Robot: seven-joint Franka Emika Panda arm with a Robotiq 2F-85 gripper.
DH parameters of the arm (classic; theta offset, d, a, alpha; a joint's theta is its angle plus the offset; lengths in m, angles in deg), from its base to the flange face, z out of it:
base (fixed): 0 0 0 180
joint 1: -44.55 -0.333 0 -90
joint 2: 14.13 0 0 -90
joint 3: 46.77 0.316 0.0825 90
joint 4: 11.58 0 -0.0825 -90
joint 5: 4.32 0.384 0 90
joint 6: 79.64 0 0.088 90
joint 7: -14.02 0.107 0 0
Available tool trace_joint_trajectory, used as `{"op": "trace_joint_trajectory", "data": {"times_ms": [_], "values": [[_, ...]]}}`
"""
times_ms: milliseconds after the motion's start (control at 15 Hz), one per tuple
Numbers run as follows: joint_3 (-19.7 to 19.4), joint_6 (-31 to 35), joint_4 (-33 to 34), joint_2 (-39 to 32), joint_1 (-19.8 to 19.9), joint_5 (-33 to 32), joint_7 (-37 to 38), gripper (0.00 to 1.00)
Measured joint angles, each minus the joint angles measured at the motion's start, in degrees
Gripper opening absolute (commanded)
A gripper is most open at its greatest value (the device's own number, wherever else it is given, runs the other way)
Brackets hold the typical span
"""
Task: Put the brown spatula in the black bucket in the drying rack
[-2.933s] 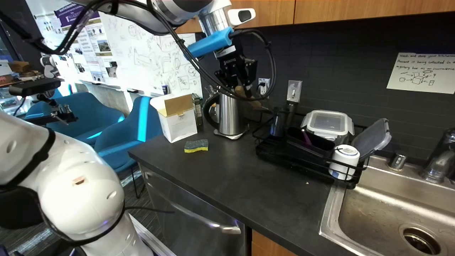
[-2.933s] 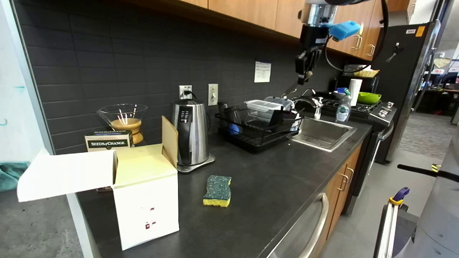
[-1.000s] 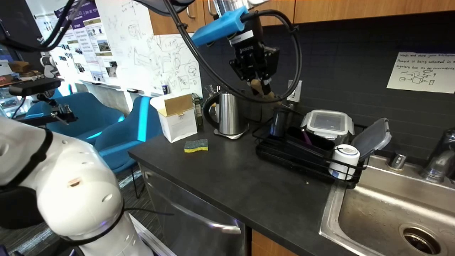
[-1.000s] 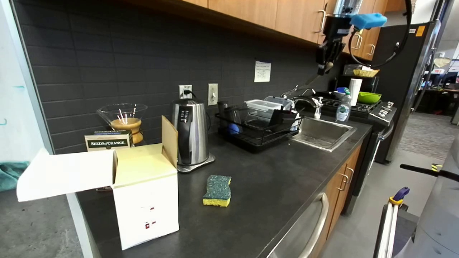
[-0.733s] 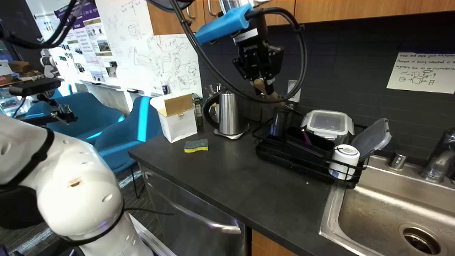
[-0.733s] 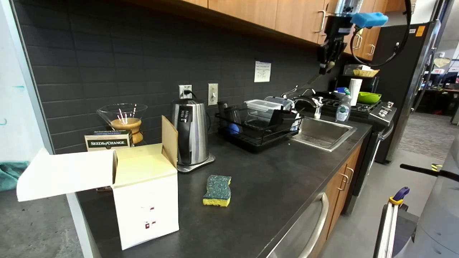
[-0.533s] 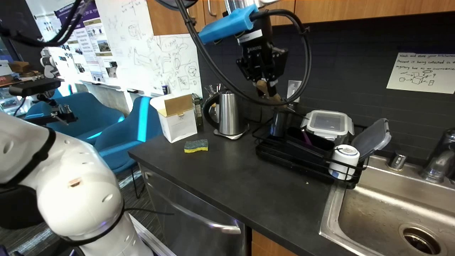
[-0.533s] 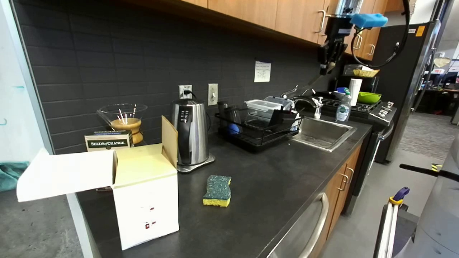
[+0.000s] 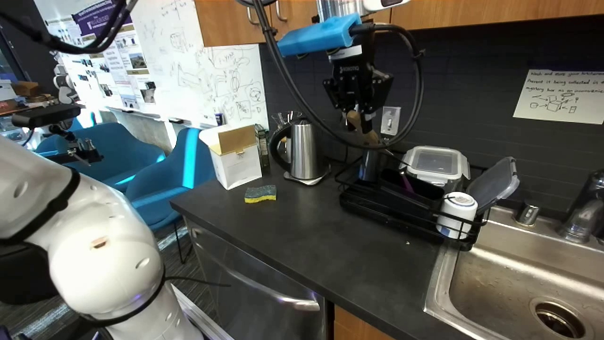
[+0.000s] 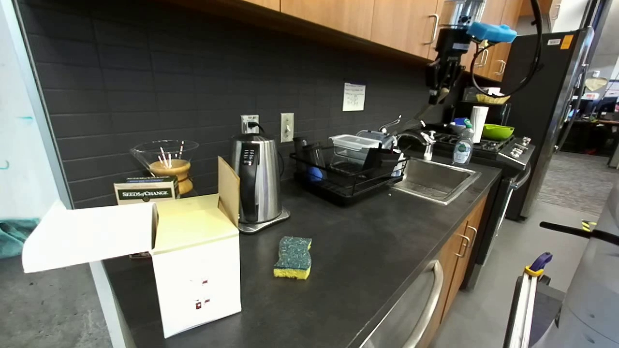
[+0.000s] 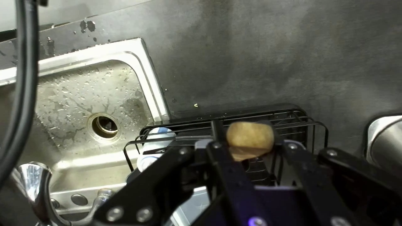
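a gripper point(image 9: 360, 119) holds a brown spatula point(image 11: 250, 135) aloft near a kitchen sink point(image 9: 500, 276), its jaws clamped on the wooden handle, with the wire rack point(image 9: 377, 211) showing below in the wrist view. the spatula slants in both exterior views, handle end up and thin lower part pointing down, outside the bucket point(image 9: 424, 191), judged to be the black one that sits in the rack with a purple item point(image 9: 406, 181) in it, near a lidded tub point(image 9: 436, 163). by the look of things, the pick-up is done and much of the carry with it; lining up, lowering and letting go are left. whether the lower end is right over the bucket's mouth cannot be told from these angles. a white cup point(image 9: 457, 211) also sits in the rack, and a sponge point(image 9: 260, 194) lies on the counter point(image 9: 302, 231), well apart from the rack.
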Motion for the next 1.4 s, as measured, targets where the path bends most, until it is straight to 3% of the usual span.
{"op": "trace_joint_trajectory", "data": {"times_ms": [1400], "values": [[-4.00,-6.21,7.93,-9.14,0.01,8.48,-3.08,0.08]]}}
